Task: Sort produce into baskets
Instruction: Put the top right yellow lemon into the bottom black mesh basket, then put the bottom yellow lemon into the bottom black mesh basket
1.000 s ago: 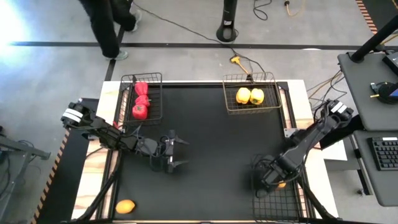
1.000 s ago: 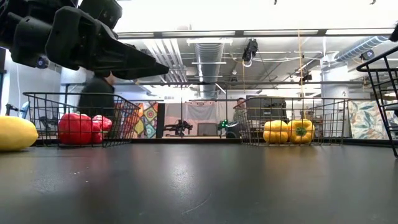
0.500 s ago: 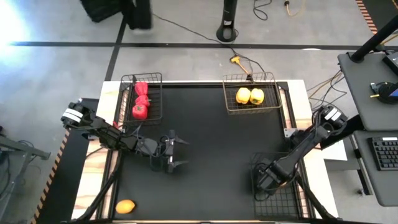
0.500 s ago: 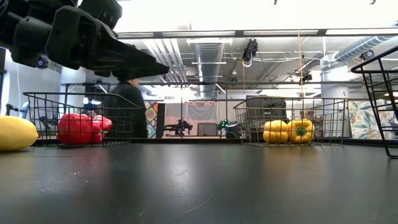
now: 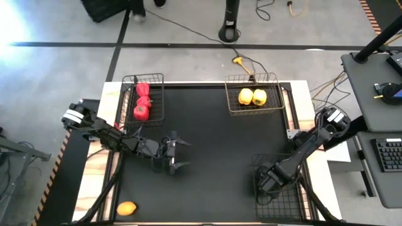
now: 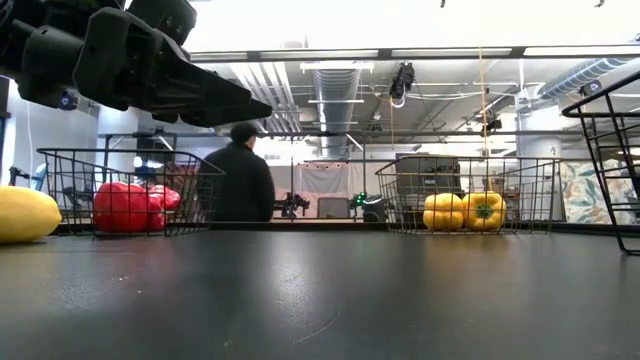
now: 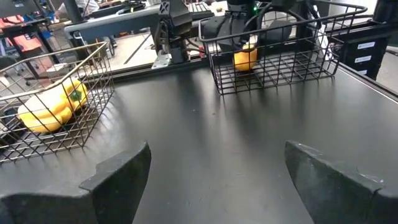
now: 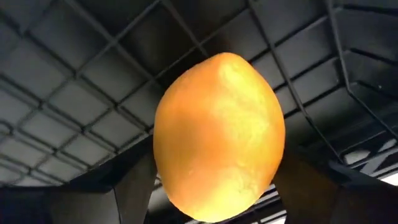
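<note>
**Right fingers and fruit inside the near-right basket; a second fruit waiting at seven o'clock**

Seen from above, my right gripper point(image 5: 271, 181) reached down inside the black wire basket point(image 5: 277, 202) at the table's five-o'clock corner. In the right wrist view an orange fruit point(image 8: 219, 135) filled the space between my two fingers point(image 8: 127, 186), its long axis running along my line of reach, narrower end pointing away toward the basket's mesh. The fruit lay directly ahead of the fingertips, flanked on both sides. The fingers stood wide beside it; whether the pads were gripping it or had let go I could not tell. The left wrist view confirmed the fruit low in that basket, under my right arm.

My left gripper point(image 5: 176, 157) hovered over bare tabletop near the middle-left, its fingers spread apart and holding nothing. The one piece not yet sorted, a second orange fruit point(image 5: 127, 208), lay on the table point(image 5: 213, 138) at about seven o'clock, well apart from every basket. My left gripper was clearly the nearer one; the fruit sat behind and to its outer side, so I judged the left arm would need to turn back toward the near edge.

Red peppers point(image 5: 142, 100) filled the eleven-o'clock basket point(image 5: 157, 78); yellow peppers point(image 5: 252, 96) sat in the one-o'clock basket point(image 5: 254, 110).
</note>
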